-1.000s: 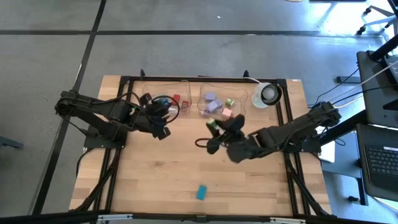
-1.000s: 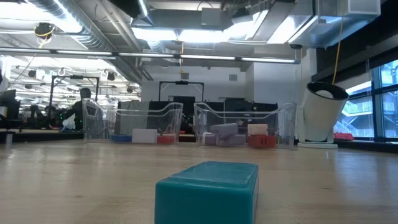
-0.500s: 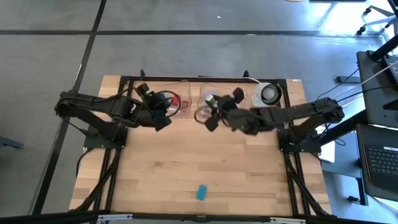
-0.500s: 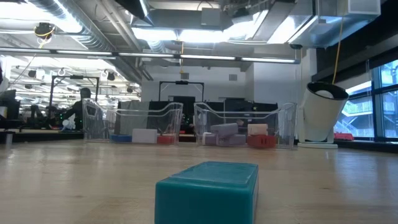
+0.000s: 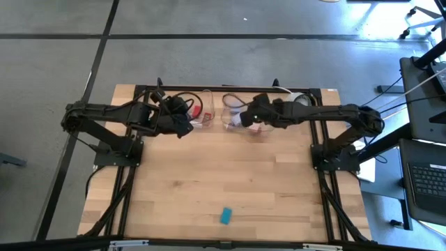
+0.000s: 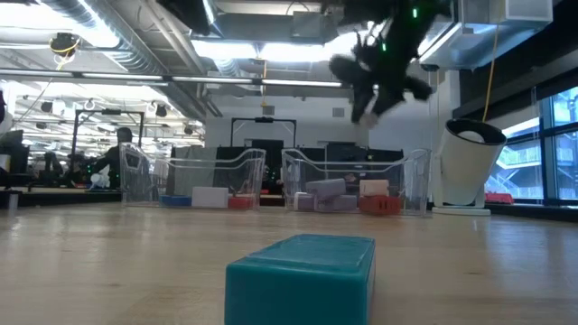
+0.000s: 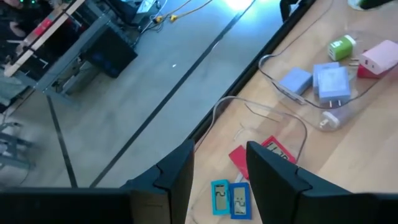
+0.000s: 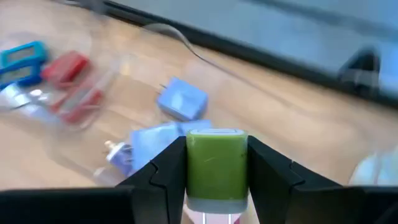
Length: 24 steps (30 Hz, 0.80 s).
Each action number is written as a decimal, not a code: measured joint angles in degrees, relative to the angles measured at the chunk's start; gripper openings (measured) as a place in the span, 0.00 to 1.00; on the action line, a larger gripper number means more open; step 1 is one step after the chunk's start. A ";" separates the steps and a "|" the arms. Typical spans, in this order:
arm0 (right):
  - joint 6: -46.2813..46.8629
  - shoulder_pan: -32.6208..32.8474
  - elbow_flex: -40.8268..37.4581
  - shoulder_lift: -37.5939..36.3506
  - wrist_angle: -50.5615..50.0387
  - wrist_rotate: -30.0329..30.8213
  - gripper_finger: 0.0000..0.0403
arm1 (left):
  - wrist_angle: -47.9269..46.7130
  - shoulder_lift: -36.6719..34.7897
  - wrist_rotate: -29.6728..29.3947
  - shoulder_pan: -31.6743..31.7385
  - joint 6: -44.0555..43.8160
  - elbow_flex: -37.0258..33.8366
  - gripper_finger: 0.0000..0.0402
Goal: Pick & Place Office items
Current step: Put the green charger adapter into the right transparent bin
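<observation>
- Right gripper (image 8: 214, 186) hangs over the right clear tray (image 5: 233, 120), fingers clamped on a green block (image 8: 216, 163) — this is the placing step.
- Lilac pieces (image 8: 181, 99) lie in the tray below; next it needs to lower and let go inside the walls.
- Left gripper (image 7: 217, 180) hovers above the left tray (image 5: 197, 117), fingers partly apart, empty.
- Teal block (image 5: 226, 215) waits at the table's near edge.

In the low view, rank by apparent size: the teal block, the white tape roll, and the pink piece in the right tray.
1. Teal block, though it sits nearest the camera, so its true size is unsure.
2. White tape roll.
3. Pink piece, smallest, far back in the right tray.
</observation>
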 joint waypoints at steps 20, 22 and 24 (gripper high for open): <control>-7.24 -12.34 -8.58 6.93 9.67 -12.79 0.37 | 7.53 0.01 3.41 6.95 -0.16 0.00 0.35; -7.21 -12.45 -8.58 8.51 9.67 -13.75 0.37 | 7.57 0.02 4.82 6.95 -0.24 0.00 0.35; -7.26 -12.42 -8.58 9.58 9.76 -14.28 0.37 | 7.57 0.00 5.51 6.92 -1.00 0.00 0.35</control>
